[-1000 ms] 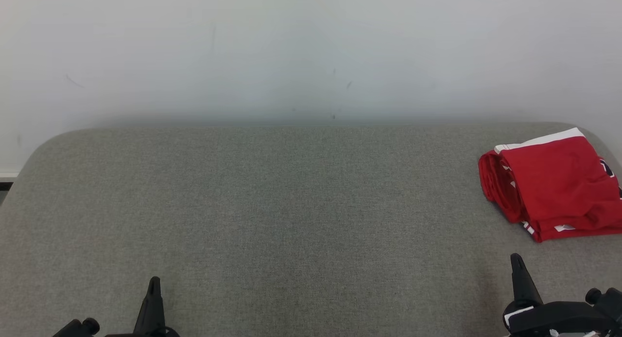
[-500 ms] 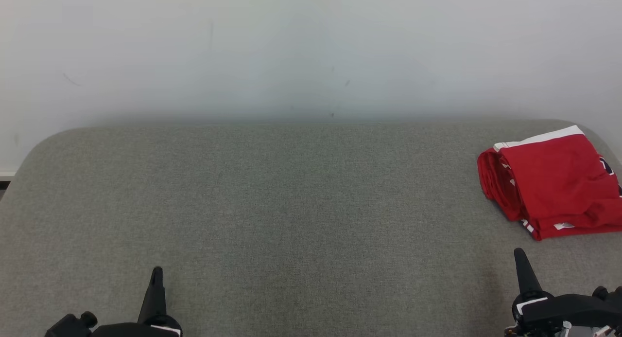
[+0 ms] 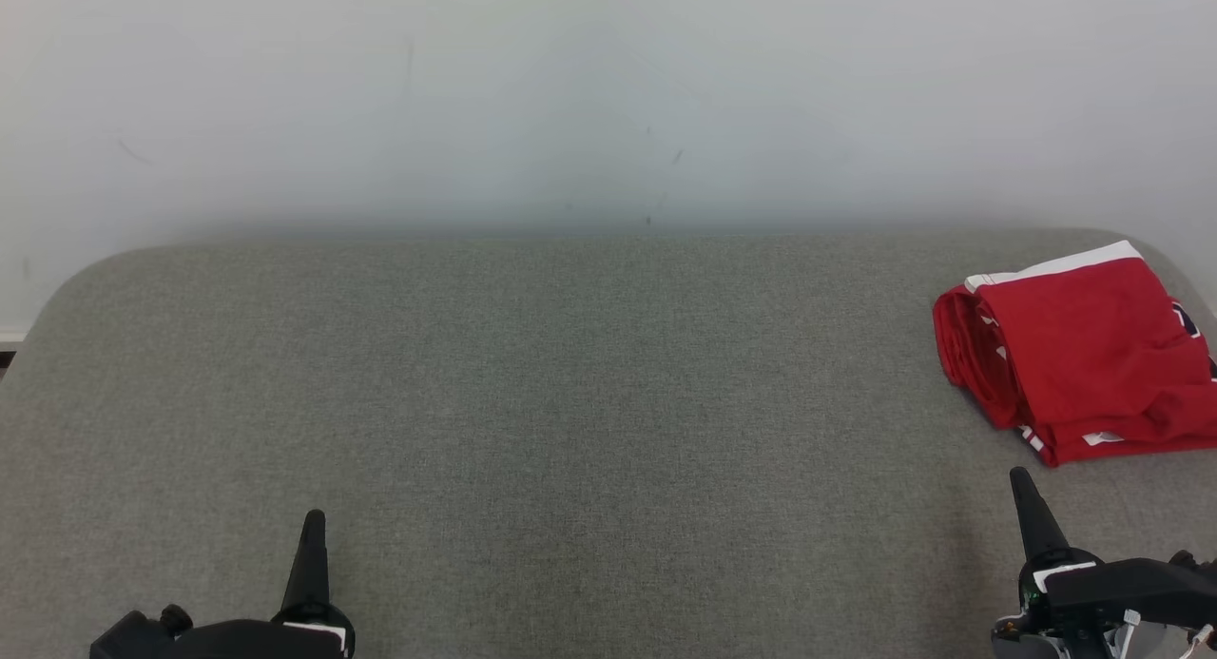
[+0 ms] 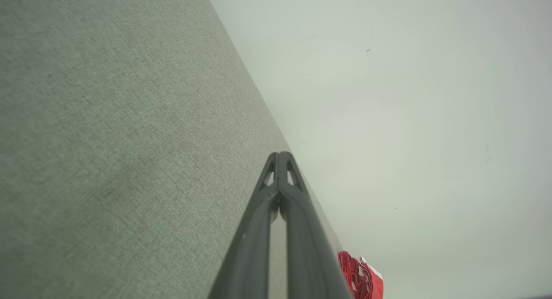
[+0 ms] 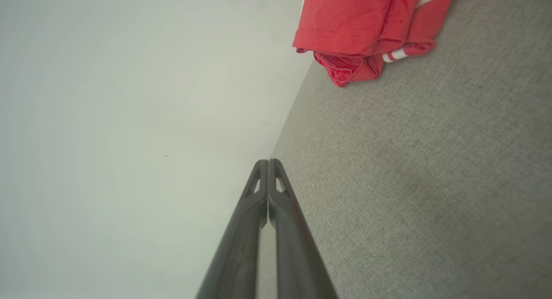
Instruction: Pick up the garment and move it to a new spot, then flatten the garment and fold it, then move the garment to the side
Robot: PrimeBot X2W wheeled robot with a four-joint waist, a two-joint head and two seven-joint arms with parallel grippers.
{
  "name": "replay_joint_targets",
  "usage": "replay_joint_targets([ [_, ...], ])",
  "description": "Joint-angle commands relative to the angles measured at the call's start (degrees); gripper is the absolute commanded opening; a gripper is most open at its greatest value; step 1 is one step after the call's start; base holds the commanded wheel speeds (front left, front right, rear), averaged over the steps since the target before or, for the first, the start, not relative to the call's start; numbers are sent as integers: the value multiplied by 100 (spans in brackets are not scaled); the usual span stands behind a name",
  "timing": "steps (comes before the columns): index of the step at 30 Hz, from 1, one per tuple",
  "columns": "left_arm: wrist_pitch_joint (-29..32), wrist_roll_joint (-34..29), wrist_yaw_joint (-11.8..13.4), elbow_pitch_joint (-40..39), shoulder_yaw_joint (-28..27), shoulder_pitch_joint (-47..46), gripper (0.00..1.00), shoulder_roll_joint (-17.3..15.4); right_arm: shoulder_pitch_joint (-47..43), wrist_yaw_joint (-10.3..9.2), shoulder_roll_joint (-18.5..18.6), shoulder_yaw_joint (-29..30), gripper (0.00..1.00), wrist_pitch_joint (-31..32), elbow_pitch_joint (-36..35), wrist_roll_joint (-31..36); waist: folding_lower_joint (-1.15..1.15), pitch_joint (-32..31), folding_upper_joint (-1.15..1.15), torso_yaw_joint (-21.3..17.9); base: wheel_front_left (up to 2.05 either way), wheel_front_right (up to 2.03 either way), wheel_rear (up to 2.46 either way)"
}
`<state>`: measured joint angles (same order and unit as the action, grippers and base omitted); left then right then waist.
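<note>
Head view: a red garment (image 3: 1084,355) with a white edge is seen folded in a small pile at the far right of the grey table (image 3: 570,402). It is laid close to the table's back edge, by the white wall (image 3: 570,98). The left gripper (image 3: 312,521) is seen at the bottom left, well apart from the garment, pointed up the picture. The right gripper (image 3: 1022,478) is seen at the bottom right, near the front edge of the garment but not touching it. In the left wrist view the two dark fingers (image 4: 297,230) are pressed tight together, tip to tip, and a bit of the garment is seen far off past them. In the right wrist view that gripper's fingers are squeezed together the same way, and the garment is seen ahead on the table, apart from the tips.
</note>
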<state>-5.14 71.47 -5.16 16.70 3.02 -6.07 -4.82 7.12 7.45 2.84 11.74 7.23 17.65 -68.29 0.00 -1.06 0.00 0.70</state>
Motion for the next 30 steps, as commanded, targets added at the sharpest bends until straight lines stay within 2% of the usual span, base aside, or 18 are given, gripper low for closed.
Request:
replay_joint_targets([
  [1,22,132,-47,-21,-33,-122,0,9,86,4,8,35,0,47,-9,-114,0,3,0,-2,0,0,0],
  [30,235,1510,-185,41,-81,-337,0,140,358,5,6,321,0,557,115,-1470,0,82,0,-43,0,0,0],
])
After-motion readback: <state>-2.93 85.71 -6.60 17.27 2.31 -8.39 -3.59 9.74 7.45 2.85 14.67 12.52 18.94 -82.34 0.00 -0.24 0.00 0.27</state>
